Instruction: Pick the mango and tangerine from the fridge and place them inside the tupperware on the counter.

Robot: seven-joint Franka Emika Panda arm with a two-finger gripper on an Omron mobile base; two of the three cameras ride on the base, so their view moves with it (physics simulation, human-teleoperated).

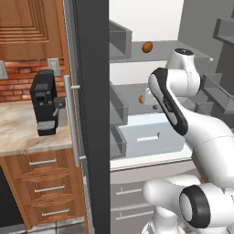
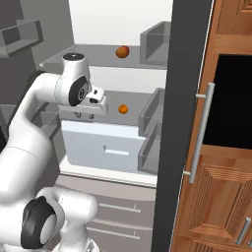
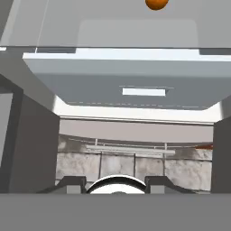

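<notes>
The fridge [image 1: 91,114] stands open, with its white inside, grey shelves and door bins in sight from both base views. The mango [image 1: 147,47], dull orange-brown, lies on the upper shelf [image 2: 93,56], a little away from the back wall. The tangerine [image 2: 123,109], brighter and rounder, sits on the lower shelf, just above the pale drawer [image 2: 106,145]; in the hand view it is at the top edge, above the drawer front. The white arm reaches into the fridge at the height of the lower shelf, and the pincer [image 2: 84,116] hangs to the left of the tangerine, apart from it and not touching it. The pincer is open and holds nothing. To the left of the fridge door, the beige tabletop [image 1: 18,130] carries a black coffee machine [image 1: 44,103] near the brick wall. On the right side there are wooden cabinets [image 2: 221,197] with silver handles.
</notes>
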